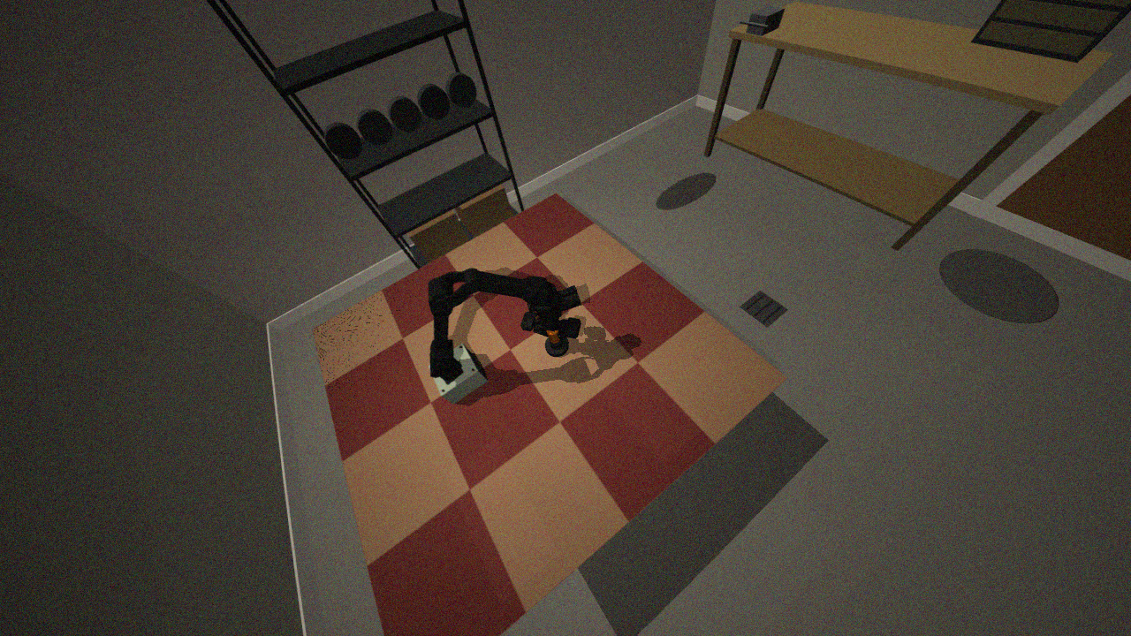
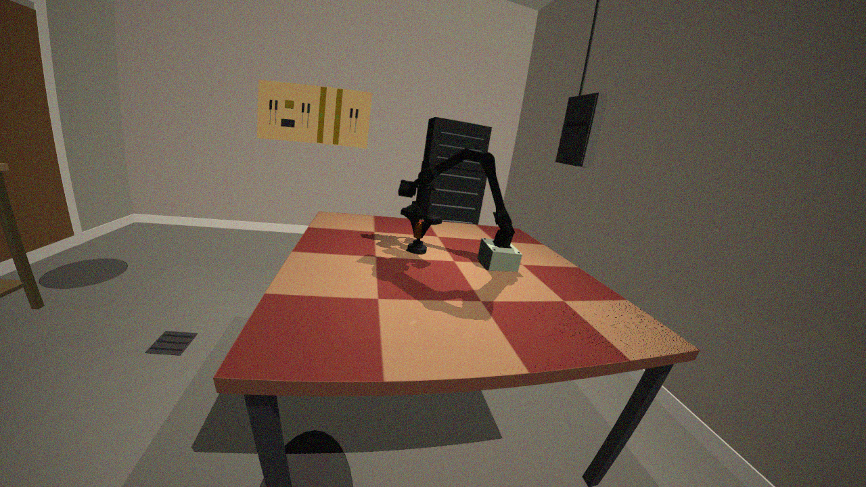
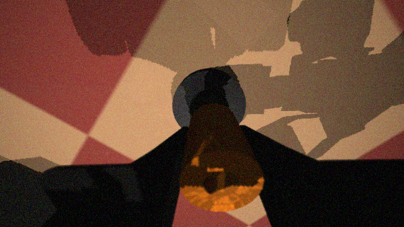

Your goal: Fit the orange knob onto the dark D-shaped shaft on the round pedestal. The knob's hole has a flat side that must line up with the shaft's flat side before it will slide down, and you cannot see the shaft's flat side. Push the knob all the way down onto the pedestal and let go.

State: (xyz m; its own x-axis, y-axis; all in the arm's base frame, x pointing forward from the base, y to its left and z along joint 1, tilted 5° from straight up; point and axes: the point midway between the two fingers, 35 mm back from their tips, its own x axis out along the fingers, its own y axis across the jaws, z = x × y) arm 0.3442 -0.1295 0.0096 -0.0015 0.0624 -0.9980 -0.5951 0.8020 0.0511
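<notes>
The orange knob (image 1: 552, 336) (image 2: 418, 228) (image 3: 222, 151) stands upright between the fingers of my gripper (image 1: 552, 332) (image 2: 418, 234) (image 3: 213, 130), which is shut on it. The dark round pedestal (image 1: 557, 349) (image 2: 416, 249) (image 3: 180, 108) stands on the checkered table. In the wrist view its disc shows beyond the knob's lower end. The knob's lower end is over the middle of the pedestal, above its wide disc. Deep shadow covers that spot, so I cannot tell the dark shaft, its flat side, or whether the knob touches it.
The arm's pale base box (image 1: 467, 385) (image 2: 501, 260) sits on the red and tan checkered table (image 1: 545, 514) (image 2: 448, 339). The arm arches from there to the pedestal. A dark shelf rack (image 1: 443, 193) and a wooden bench (image 1: 893, 55) stand beyond the table.
</notes>
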